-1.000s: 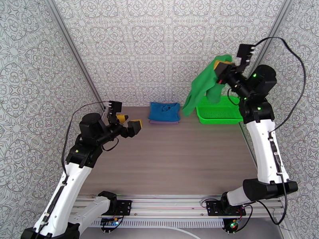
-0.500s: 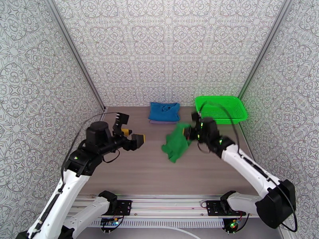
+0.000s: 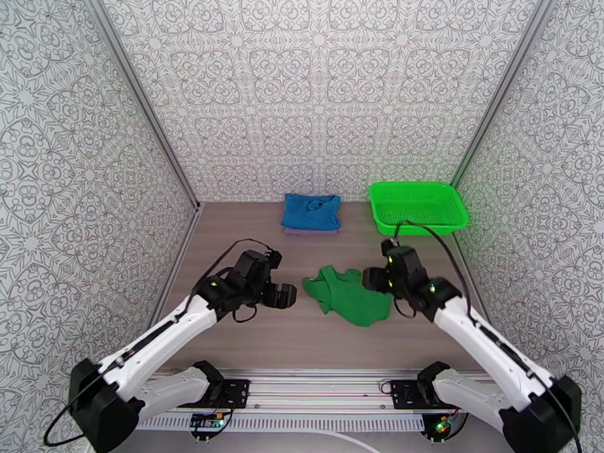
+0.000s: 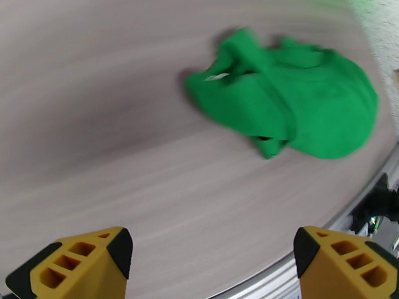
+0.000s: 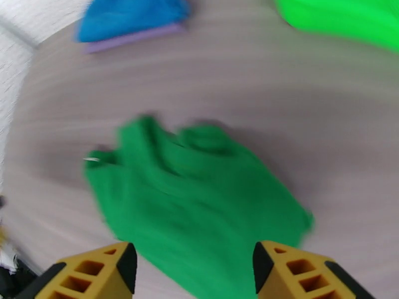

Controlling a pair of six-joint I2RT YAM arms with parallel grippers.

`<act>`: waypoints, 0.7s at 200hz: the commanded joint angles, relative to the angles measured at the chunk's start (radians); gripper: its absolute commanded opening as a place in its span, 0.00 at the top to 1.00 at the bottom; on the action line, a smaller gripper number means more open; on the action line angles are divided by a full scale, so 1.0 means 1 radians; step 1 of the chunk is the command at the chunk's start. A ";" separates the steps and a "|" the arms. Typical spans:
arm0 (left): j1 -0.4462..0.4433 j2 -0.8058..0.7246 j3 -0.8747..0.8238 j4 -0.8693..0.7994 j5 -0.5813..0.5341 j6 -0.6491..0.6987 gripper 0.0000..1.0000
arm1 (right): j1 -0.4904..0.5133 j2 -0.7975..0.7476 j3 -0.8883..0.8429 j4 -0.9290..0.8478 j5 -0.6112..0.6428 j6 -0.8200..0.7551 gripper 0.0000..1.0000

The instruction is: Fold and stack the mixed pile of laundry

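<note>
The green garment (image 3: 349,296) lies crumpled mid-bench (image 3: 302,337), between the right hand (image 3: 374,279) and left hand (image 3: 285,294), both spread wide and empty. The blue garment (image 3: 310,210) sits folded on the lavender garment (image 3: 309,232). The step in hand looks like flattening: next, pinch two corners and spread.

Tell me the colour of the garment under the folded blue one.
Lavender garment; right wrist view shows it best.

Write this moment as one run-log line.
left gripper: open, empty | right gripper: open, empty | green garment: crumpled on table | blue garment: folded on lavender garment
</note>
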 commanded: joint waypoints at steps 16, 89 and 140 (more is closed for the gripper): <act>0.018 0.090 -0.049 0.180 0.063 -0.133 0.20 | 0.055 0.387 0.254 -0.060 -0.178 -0.229 0.42; -0.010 0.159 -0.074 0.251 0.094 -0.165 0.22 | 0.055 0.870 0.452 0.050 -0.190 -0.231 0.49; -0.068 0.237 -0.032 0.235 0.153 -0.114 0.25 | 0.055 0.937 0.478 0.125 -0.212 -0.210 0.81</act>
